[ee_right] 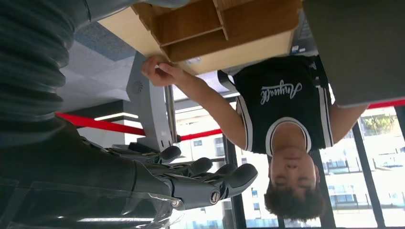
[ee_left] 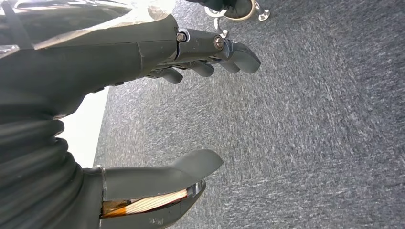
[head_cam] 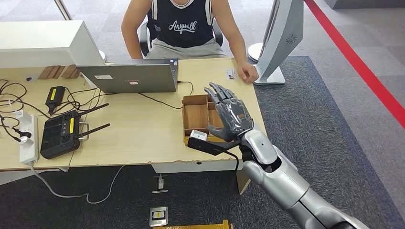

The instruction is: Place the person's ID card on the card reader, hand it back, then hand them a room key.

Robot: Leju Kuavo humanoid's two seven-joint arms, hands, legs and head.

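My right hand (head_cam: pixel 230 113) hovers open over the wooden compartment box (head_cam: pixel 195 114) on the table's right side, its fingers stretched toward the person and nothing in them. A small ID card (head_cam: pixel 231 74) lies at the table's far edge, and the person's hand (head_cam: pixel 247 72) rests right beside it. A black camera mount (head_cam: pixel 208 145) with a white block on top juts from my right wrist, above the box's near edge. The right wrist view has my right hand (ee_right: pixel 191 179), the box (ee_right: pixel 215 24) and the person's hand (ee_right: pixel 157 71). My left hand (ee_left: pixel 191 95) hangs empty over grey carpet, fingers apart.
A laptop (head_cam: pixel 129 76) stands at the table's middle, with a black controller (head_cam: pixel 61 134), a power strip (head_cam: pixel 28 136) and tangled cables to the left. A grey monitor stand (head_cam: pixel 282 43) rises off the table's far right corner. The seated person (head_cam: pixel 181 24) faces me.
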